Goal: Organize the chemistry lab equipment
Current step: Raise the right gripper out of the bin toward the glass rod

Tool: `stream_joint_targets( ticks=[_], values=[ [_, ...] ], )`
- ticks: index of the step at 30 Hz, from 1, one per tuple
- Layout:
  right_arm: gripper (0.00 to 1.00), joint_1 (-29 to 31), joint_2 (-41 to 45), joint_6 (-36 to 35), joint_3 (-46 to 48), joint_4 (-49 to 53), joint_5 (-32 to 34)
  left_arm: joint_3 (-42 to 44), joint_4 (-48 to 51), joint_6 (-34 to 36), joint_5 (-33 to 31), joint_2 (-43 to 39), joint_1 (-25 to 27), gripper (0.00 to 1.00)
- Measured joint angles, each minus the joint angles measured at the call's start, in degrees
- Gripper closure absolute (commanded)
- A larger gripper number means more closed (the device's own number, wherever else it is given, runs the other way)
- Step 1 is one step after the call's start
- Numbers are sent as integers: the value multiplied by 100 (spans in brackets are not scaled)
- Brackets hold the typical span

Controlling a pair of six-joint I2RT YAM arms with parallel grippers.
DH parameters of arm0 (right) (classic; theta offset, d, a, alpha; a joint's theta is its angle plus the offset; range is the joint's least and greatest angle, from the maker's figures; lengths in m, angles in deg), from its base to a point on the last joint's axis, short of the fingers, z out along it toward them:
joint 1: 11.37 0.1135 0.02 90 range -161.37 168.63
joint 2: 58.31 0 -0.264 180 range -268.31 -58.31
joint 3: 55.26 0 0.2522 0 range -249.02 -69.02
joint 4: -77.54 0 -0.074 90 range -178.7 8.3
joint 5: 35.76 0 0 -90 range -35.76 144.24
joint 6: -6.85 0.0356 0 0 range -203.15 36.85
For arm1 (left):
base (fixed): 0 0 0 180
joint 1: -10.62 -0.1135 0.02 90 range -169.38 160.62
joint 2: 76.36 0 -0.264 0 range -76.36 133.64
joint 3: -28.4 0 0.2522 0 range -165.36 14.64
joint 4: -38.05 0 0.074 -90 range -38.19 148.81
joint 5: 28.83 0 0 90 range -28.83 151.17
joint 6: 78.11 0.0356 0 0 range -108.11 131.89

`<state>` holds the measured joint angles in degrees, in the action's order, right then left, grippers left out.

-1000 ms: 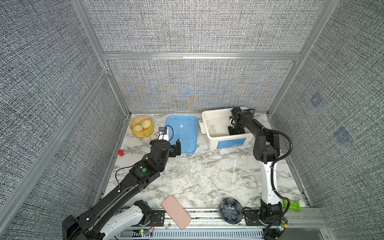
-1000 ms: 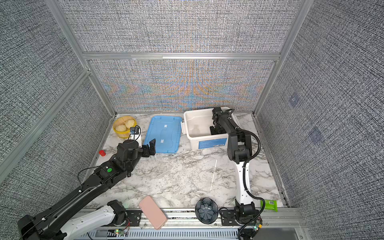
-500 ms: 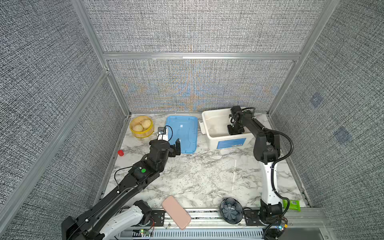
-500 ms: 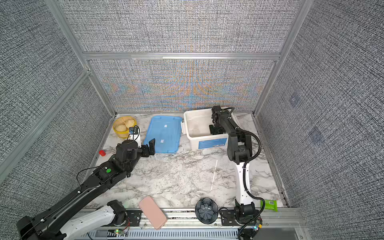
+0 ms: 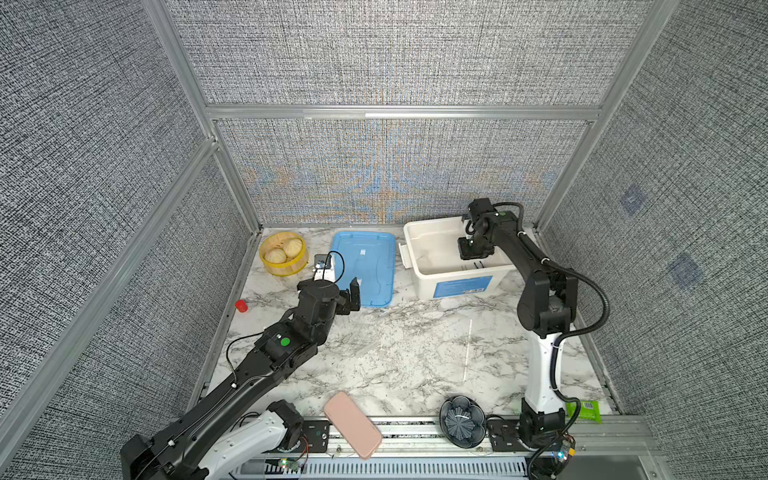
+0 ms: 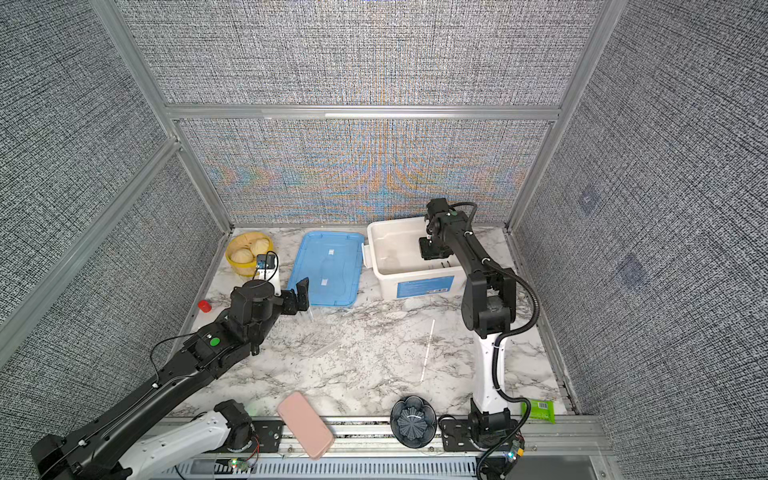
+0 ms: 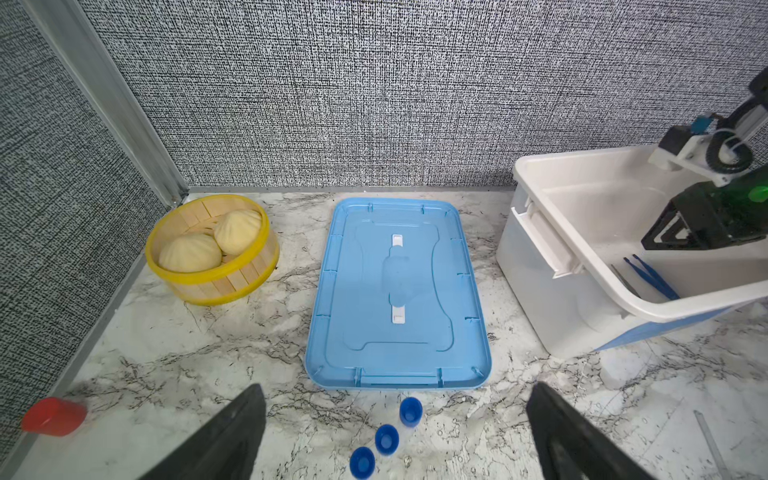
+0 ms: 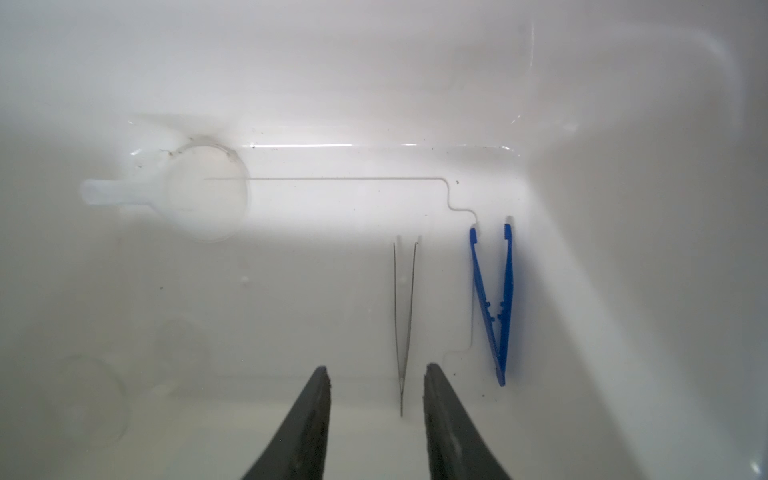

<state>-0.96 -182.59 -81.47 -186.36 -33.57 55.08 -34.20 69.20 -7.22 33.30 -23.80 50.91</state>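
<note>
Near edge: pink case (image 5: 352,424) left of a dark bowl (image 5: 462,421). Farther in, right of centre on the marble table (image 5: 395,374): long white stick (image 5: 467,351), lying flat, well apart from both arms. Left of centre: left gripper (image 7: 395,388), spread wide, holding nothing, hovering over three clear tubes with blue caps (image 7: 387,437) lying side by side just near of the blue lid (image 7: 399,291). Far right: white bin (image 5: 428,249), with right gripper (image 8: 376,370) reaching down inside, narrowly parted, gripping nothing; silver tweezers (image 8: 404,316) flat on the bin floor well below its jaws, touching neither; blue tweezers (image 8: 492,307) just beside them, close to a bin wall.
</note>
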Motion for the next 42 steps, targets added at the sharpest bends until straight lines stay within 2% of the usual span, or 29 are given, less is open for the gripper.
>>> stream_joint_targets(
  ticks=[12,17,22,25,29,37,42],
  values=[
    [63,0,1425,442,153,146,-232,-11,37,90,-55,-85,0,1],
    [63,2,2138,750,581,291,-87,-9,-63,164,-66,2,0,1],
    [62,4,3152,1169,1495,380,367,4,-260,240,-66,149,0,1],
    [51,4,3814,1488,2273,330,649,-4,-273,258,-46,214,0,1],
    [48,2,4610,1753,3340,310,813,-4,-289,258,-39,273,0,1],
    [45,122,5731,2398,5136,232,393,-33,-402,221,153,463,0,1],
    [42,345,5818,2708,5917,129,-66,-11,-544,214,214,538,0,1]
  ],
)
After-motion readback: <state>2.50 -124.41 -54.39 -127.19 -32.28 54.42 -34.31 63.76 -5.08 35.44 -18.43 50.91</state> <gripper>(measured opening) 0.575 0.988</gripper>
